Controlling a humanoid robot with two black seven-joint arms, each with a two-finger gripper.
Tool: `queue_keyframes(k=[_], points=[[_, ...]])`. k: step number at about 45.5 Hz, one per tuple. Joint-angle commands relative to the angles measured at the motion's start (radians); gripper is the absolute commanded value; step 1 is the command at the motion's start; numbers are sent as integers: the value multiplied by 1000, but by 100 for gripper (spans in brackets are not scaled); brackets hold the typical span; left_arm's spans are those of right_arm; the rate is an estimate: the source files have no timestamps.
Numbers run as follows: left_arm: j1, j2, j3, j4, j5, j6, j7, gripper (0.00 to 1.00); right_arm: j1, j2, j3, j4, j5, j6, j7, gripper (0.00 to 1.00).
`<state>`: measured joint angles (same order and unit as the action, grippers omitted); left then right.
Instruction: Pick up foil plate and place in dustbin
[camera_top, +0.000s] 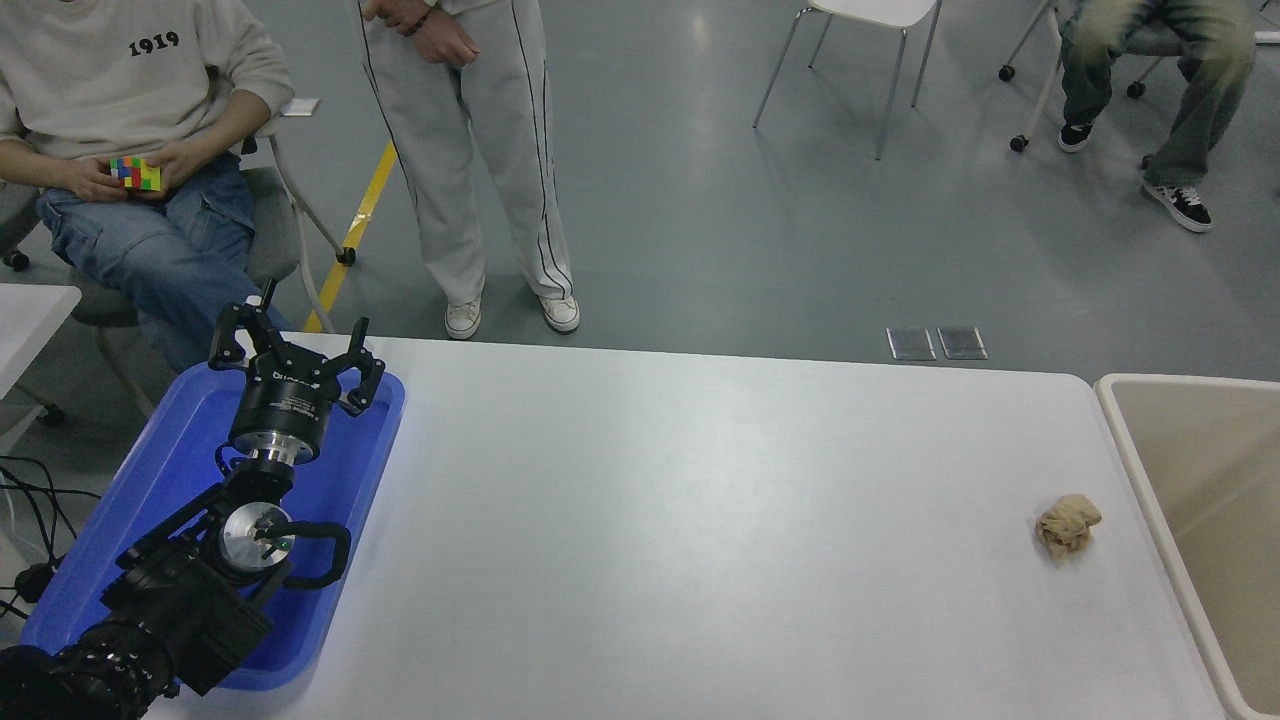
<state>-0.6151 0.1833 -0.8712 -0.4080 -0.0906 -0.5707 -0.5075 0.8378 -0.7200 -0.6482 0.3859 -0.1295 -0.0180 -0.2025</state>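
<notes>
The beige dustbin (1130, 455) with its pale cream rim stands at the table's right edge, cut off by the picture. The foil plate does not show anywhere in view; the visible part of the bin's inside is bare. My left gripper (292, 343) is parked over the blue tray at the lower left, its fingers spread open and empty. My right arm and gripper are out of view.
A crumpled tan paper wad (1066, 525) lies on the white table (700, 520) near the bin. A blue plastic tray (360, 470) sits under the left arm. Three people are beyond the far edge, one holding a colour cube (135, 172).
</notes>
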Motion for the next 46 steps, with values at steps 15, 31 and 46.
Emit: queue_keyframes(k=[15, 31, 46], points=[[0, -1, 0, 0, 0, 0, 1, 100, 303, -81, -71, 476, -311, 13, 2, 99], [0, -1, 0, 0, 0, 0, 1, 100, 595, -69, -255, 734, -309, 50, 3, 100], [0, -1, 0, 0, 0, 0, 1, 100, 859, 19, -395, 832, -306, 308, 3, 100]])
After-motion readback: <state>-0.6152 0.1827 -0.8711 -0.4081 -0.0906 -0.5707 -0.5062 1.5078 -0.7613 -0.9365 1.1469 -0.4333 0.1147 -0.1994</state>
